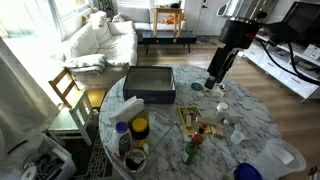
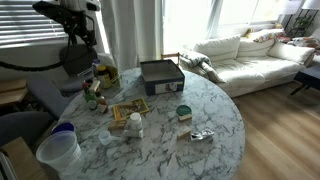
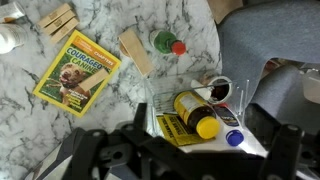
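My gripper (image 3: 188, 152) is open and empty, its dark fingers spread at the bottom of the wrist view. It hangs above the round marble table (image 1: 250, 115) and shows in both exterior views (image 1: 215, 80) (image 2: 80, 65). Right below it is a clear plastic container (image 3: 160, 100) holding an amber bottle with a yellow cap (image 3: 195, 112), a yellow label sheet and a small blue cap (image 3: 234, 138). The container also shows in both exterior views (image 1: 130, 135) (image 2: 100, 78). Beside it lie a green bottle with a red cap (image 3: 168, 43), a wooden block (image 3: 135, 50) and a yellow-green book (image 3: 75, 68).
A dark box (image 1: 150, 83) (image 2: 160, 73) stands on the table, with a green lid (image 2: 183, 112), a foil wrapper (image 2: 200, 135) and a white bucket (image 1: 278, 155) (image 2: 60, 150). A grey chair (image 3: 265, 40) is at the table's edge, a wooden chair (image 1: 68, 88) and white sofa (image 2: 250, 55) beyond.
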`<state>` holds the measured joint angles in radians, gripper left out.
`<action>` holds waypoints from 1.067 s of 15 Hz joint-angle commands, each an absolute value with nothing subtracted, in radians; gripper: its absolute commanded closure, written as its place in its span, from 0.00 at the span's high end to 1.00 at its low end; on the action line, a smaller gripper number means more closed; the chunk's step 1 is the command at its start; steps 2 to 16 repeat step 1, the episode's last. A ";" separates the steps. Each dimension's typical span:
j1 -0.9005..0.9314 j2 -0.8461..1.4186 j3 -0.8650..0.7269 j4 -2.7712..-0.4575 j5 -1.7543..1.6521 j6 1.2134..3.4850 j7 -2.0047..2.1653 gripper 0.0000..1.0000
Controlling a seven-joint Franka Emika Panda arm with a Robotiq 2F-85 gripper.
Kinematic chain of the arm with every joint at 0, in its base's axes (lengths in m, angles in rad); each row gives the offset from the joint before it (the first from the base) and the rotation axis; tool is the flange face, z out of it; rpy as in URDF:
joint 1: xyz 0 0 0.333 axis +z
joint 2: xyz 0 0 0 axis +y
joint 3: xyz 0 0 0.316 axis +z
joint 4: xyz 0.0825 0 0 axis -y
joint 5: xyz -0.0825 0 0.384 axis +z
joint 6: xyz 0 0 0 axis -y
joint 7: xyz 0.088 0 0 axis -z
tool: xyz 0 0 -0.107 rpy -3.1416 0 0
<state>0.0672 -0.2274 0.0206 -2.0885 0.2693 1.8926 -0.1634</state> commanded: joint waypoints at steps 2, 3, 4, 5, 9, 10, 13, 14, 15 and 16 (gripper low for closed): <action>0.068 -0.227 0.020 -2.087 0.269 1.891 -0.164 1.00; 0.068 -0.227 0.020 -2.087 0.269 1.891 -0.164 1.00; 0.068 -0.227 0.020 -2.087 0.269 1.891 -0.164 1.00; 0.068 -0.227 0.020 -2.087 0.269 1.891 -0.164 1.00; 0.068 -0.227 0.020 -2.087 0.269 1.891 -0.164 1.00; 0.068 -0.227 0.020 -2.087 0.269 1.891 -0.164 1.00; 0.068 -0.227 0.020 -2.087 0.269 1.891 -0.164 1.00; 0.068 -0.227 0.020 -2.087 0.269 1.891 -0.164 1.00; 0.068 -0.227 0.020 -2.087 0.269 1.891 -0.164 1.00; 0.068 -0.227 0.020 -2.087 0.269 1.891 -0.164 1.00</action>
